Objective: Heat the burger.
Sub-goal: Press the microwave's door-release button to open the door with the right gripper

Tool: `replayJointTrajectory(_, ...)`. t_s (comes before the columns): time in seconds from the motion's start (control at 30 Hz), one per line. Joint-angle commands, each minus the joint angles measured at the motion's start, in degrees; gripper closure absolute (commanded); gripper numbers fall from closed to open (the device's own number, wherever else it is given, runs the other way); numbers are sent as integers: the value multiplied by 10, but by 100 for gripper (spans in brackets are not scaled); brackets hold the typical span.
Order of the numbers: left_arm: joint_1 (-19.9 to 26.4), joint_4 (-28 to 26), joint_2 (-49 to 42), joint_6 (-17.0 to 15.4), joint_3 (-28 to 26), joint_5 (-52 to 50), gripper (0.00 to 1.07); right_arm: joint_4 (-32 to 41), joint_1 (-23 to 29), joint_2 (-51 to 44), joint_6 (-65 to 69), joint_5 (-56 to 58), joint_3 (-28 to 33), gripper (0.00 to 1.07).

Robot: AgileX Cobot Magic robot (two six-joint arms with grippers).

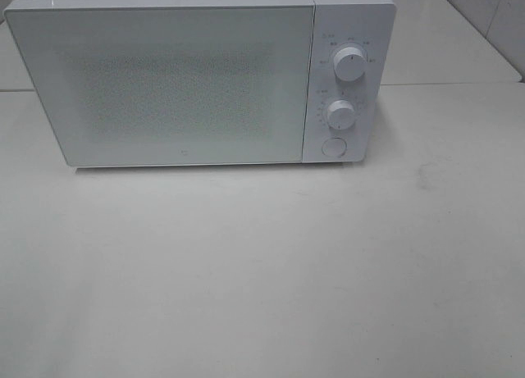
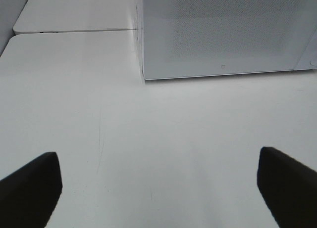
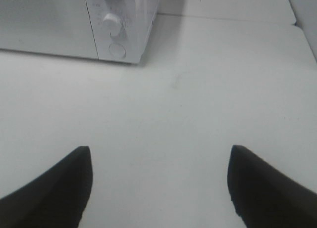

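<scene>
Microwave [image 1: 197, 75] shut, burger out of sight, both pincers released

Table [image 1: 246, 312] is white, with bare surface in front of the microwave in all three views. The microwave sits at the back, front face toward the arms, presumably so door and controls can be reached head-on. Door [image 1: 164, 83] is closed flush; its dotted panel is opaque here, so the inside can't be read. Control strip is on the door's right: upper knob [image 1: 349, 66], lower knob [image 1: 340, 113] under it, round button [image 1: 334, 146] lowest, likely the door release.

Burger: not visible in any view. Can't tell if it is inside the microwave or off camera.

Left gripper [image 2: 158, 154] is spread wide and empty, hanging over bare table in front of the microwave's left front corner. Right gripper [image 3: 159, 149] is also parted and empty, in front of the control side, well apart from the button. Neither shows in the high view.

Judgement: either the very start or the heating phase. With the door closed and nothing held, the likely next move is toward the button or knobs.
</scene>
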Motion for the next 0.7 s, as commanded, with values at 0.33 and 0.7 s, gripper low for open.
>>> replayJointTrajectory(0.33, 1, -2, -11, -4, 3, -1, 6, 1, -3, 116, -5, -152, -6, 35)
replayJointTrajectory(0.7, 1, -2, -11, -4, 3, -1, 6, 1, -3, 249, -5, -246, -6, 35)
